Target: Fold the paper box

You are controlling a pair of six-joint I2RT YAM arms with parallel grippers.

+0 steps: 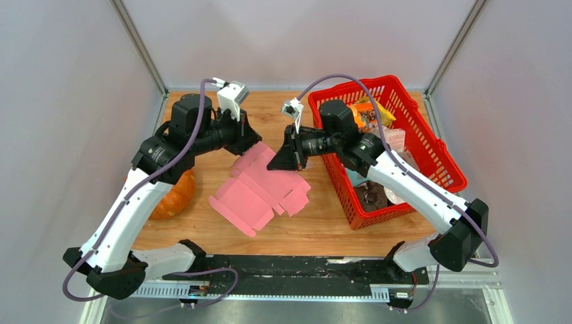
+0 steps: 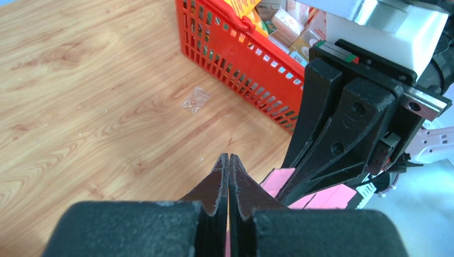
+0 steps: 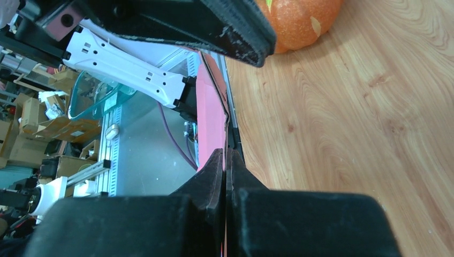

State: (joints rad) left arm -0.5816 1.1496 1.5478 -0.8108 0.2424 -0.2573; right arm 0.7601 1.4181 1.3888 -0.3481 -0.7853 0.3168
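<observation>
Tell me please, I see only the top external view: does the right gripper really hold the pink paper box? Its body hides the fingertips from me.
Observer: Yes. In the right wrist view the right gripper is shut on the paper box, and the sheet stands edge-on out of it.
Operator: And the left gripper?
Observer: The left gripper is shut too. A thin pink strip shows between its closed tips, low in the left wrist view.
Operator: Do the arms hide anything on the table from me?
Observer: A small clear bag lies on the wood near the red basket, not touching it.
</observation>
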